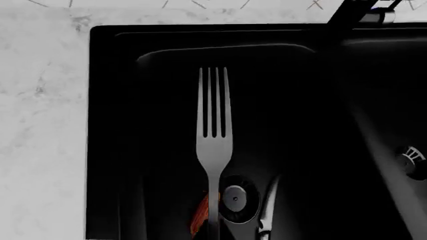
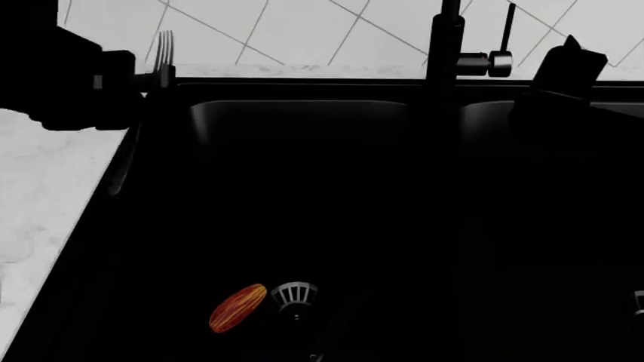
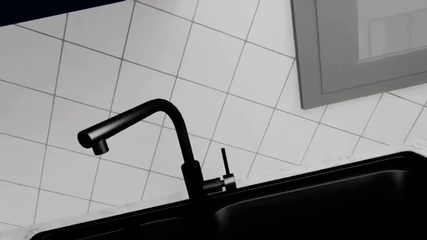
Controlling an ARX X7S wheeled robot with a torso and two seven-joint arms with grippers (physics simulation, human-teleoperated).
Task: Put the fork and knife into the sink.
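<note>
Nearest the left wrist camera, the fork (image 1: 214, 135) is seen held out from the left gripper, tines forward, above the left basin of the sink (image 1: 107, 150). In the head view the left gripper (image 2: 131, 75) is placed over the basin's left rim, clamped on the fork's handle, though the fingers themselves are lost in dark. On the basin floor an orange-red object (image 2: 238, 307) lies just beside the drain strainer (image 2: 292, 295), and a slim silver piece (image 1: 269, 207), possibly the knife, is glimpsed near it. The fork is judged not yet released. Further right, in front of the faucet (image 2: 444, 53), the right gripper (image 2: 563, 72) is raised; its opening cannot be told.
</note>
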